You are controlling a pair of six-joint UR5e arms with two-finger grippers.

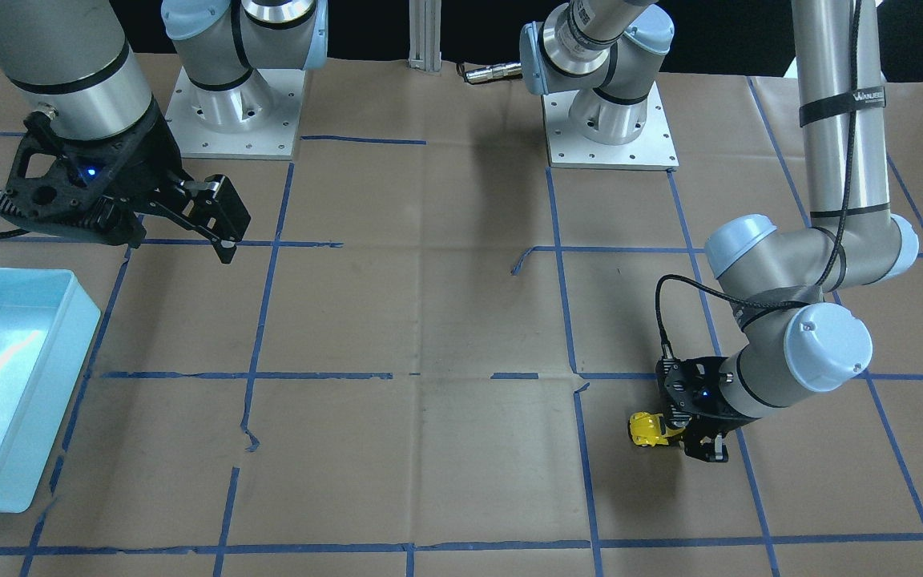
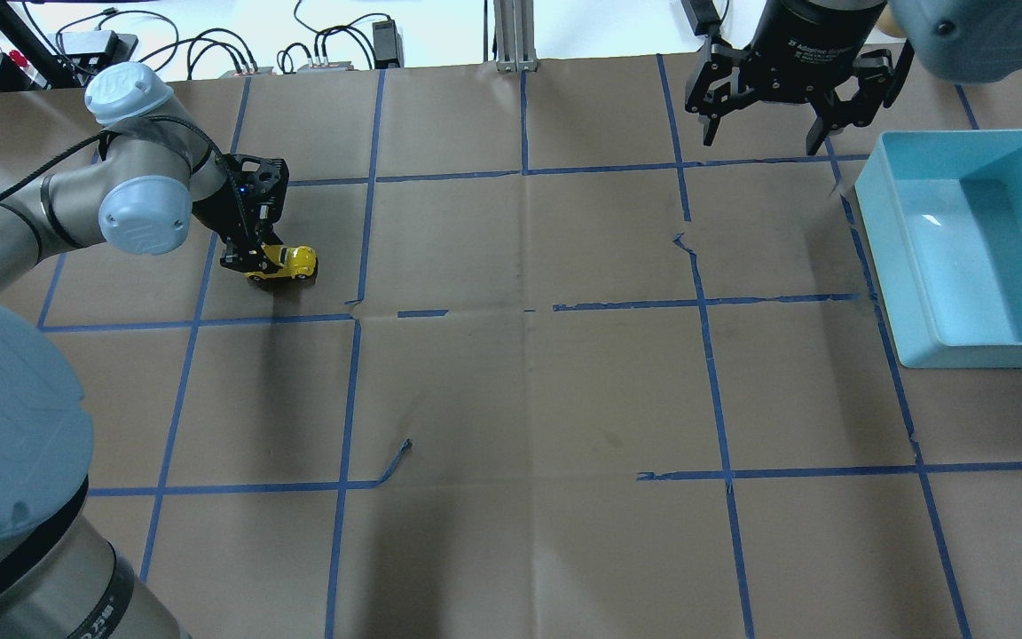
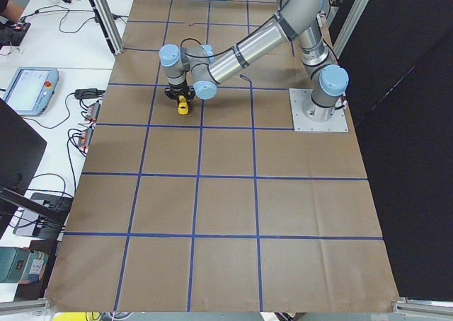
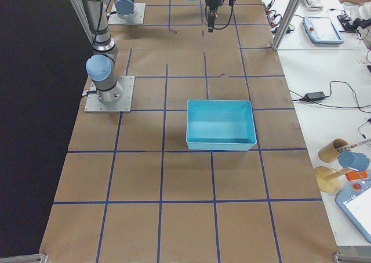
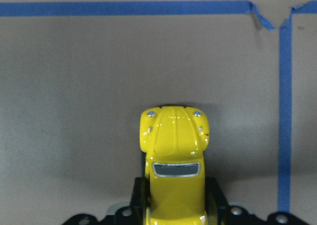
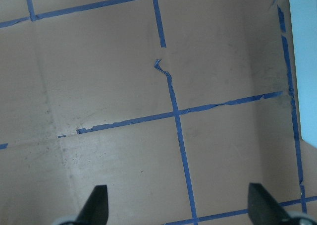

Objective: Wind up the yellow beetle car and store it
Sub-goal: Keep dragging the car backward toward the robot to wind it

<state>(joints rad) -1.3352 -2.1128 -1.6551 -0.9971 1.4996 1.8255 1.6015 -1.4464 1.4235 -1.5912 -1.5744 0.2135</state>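
Overhead exterior: the left gripper point(image 2: 251, 259) has the yellow beetle car point(image 2: 289, 261) pinched by its back end, out around 10 o'clock on the table point(image 2: 520, 399).

Left wrist cam shows it pretty clearly. The car sits between the two dark fingers point(image 5: 140, 195), one snug against each side, with the hood and windshield poking out toward 12 o'clock. Its wheels look to be down on the brown paper, and a blue tape corner sits at about 1 o'clock from it. The right gripper point(image 2: 762, 142) hangs over the table at roughly 1 o'clock, spread wide, and its wrist cam just sees tape grid between the two tips. The light blue bin point(image 2: 972, 353) is over at 3 o'clock, well apart from the car, with the right gripper near its 10 o'clock corner.
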